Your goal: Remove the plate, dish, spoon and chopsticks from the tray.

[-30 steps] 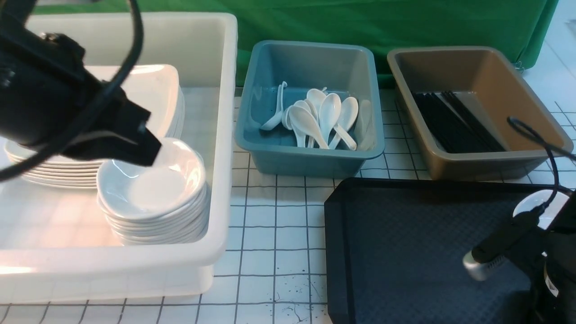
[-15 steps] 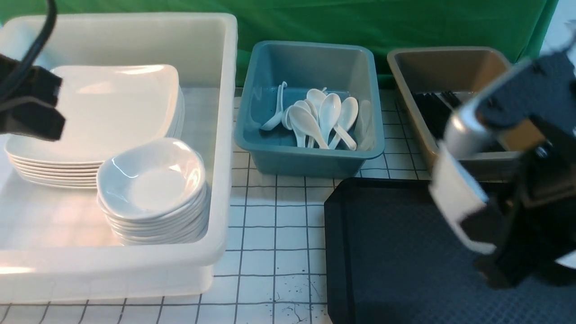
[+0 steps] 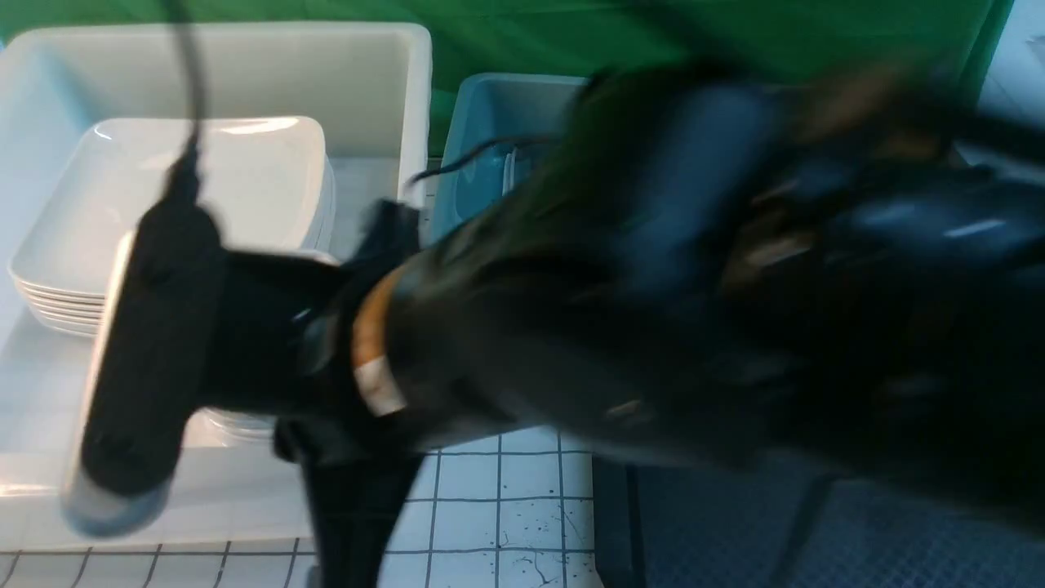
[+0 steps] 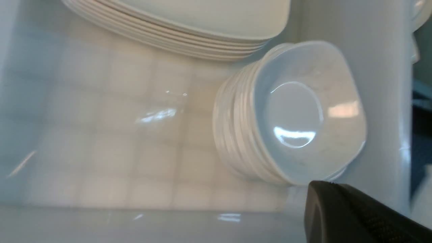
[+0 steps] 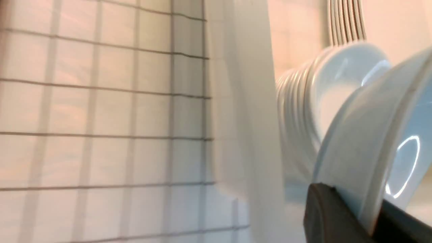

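1. While my right gripper (image 5: 369, 222) was clamped on the dish (image 5: 371, 135), pinching its rim between the jaws, the dish hung tilted just beside the dish stack (image 5: 330, 87) inside the white tub (image 5: 243, 101). It was not yet set down.
2. Up close, the dish was small, glossy and white, with a shallow bowl and a smooth raised rim. A bright ring of glare sat on its inner face.
3. My right arm (image 3: 653, 286) showed in the front view as a dark blur across most of the picture, reaching toward the tub. It hid most of the tray (image 3: 694, 523). The strip of tray that showed was bare, black and finely textured.
4. I judged the dish step nearly done, with only lowering and letting go left.
5. A plate stack (image 3: 204, 188) sat in the tub behind the dishes. Whether the plate, spoon and chopsticks were all off the tray I could not tell, since the arm covered it.
6. My left gripper (image 4: 354, 216) was closed, and I saw nothing in it. It showed as one dark fingertip, close to the dish stack in the tub.
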